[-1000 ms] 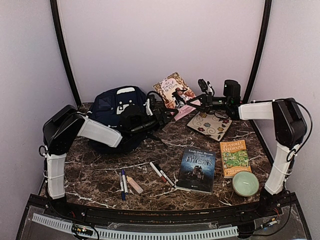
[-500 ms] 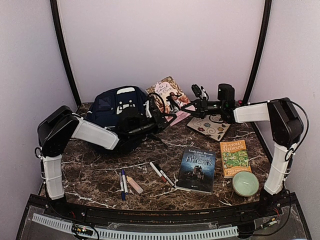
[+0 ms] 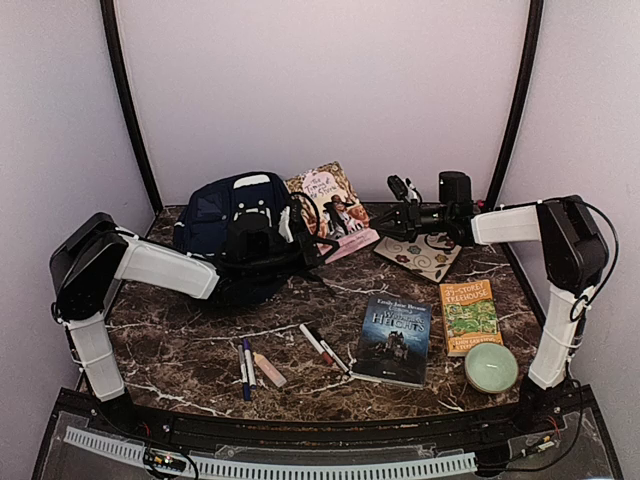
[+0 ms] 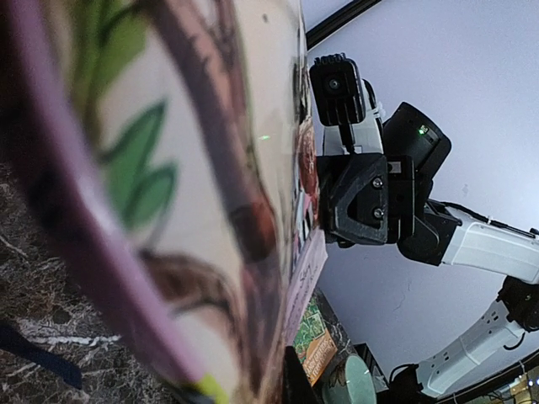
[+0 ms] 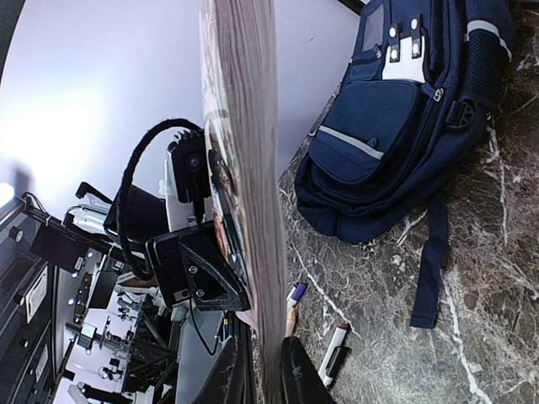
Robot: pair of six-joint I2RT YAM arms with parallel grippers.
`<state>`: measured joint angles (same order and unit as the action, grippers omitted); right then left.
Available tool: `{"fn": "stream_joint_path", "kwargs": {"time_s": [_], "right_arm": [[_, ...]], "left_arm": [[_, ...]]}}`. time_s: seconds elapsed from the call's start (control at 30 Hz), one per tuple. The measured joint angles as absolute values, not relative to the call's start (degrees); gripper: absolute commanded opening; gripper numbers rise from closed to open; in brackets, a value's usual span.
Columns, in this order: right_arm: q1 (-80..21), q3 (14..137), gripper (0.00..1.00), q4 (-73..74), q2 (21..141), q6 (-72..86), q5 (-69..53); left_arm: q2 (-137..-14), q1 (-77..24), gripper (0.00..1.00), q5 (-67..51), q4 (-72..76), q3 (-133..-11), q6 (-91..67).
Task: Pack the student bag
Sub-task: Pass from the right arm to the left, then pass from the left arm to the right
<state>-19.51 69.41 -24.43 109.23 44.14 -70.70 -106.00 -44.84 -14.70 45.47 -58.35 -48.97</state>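
With the left gripper (image 3: pixel 310 238) clamped shut on the illustrated paperback book (image 3: pixel 325 195) and the right gripper (image 3: pixel 388 222) straddling its far edge, where it cannot be told whether those jaws pinch, the left should hold firm until the right draws clear, then carry the book edge-first to the navy-blue fabric backpack (image 3: pixel 210 215) lying just beside it at the far left of the dark marbled table (image 3: pixel 200 340).

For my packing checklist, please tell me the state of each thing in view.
student bag: lying on the table, front pockets closed.
illustrated book: closed, held up, left gripper shut on it.
right gripper: at the book's edge, grip unclear.
dark book: closed, flat.
yellow book: closed, flat.
green bowl: upright, empty.
four markers and a peach-coloured pen: lying flat.
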Motion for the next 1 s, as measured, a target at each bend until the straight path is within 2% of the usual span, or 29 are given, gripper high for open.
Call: {"fn": "stream_joint_path", "kwargs": {"time_s": [0.3, 0.4, 0.53, 0.6, 0.77, 0.87, 1.0], "right_arm": [[-19.66, 69.41, 0.22, -20.99, 109.23, 40.80, -70.52], [-19.77, 69.69, 0.33, -18.92, 109.23, 39.00, -70.46], [-19.73, 74.50, 0.59, -10.96, 110.91, 32.56, -69.80], [-19.73, 78.65, 0.66, -5.43, 112.42, 27.46, -69.17], [-20.51, 84.23, 0.66, 6.07, 113.58, 16.47, -68.60], [-22.06, 84.18, 0.58, 10.13, 113.58, 12.67, -69.21], [-23.62, 83.29, 0.42, 13.13, 113.58, 10.26, -72.95]], "left_arm": [[-104.92, -44.80, 0.00, -14.11, 42.09, -58.19, -46.72], [-104.92, -44.71, 0.00, -15.27, 41.87, -58.19, -46.30], [-104.92, -43.92, 0.00, -20.08, 42.19, -58.22, -45.65], [-104.92, -43.53, 0.00, -23.20, 42.26, -58.24, -45.60], [-104.92, -42.48, 0.00, -29.69, 43.11, -58.89, -45.76], [-104.92, -41.87, 0.00, -31.99, 44.05, -58.89, -46.39], [-104.92, -40.62, 0.00, -33.10, 45.21, -58.92, -47.18]]}}
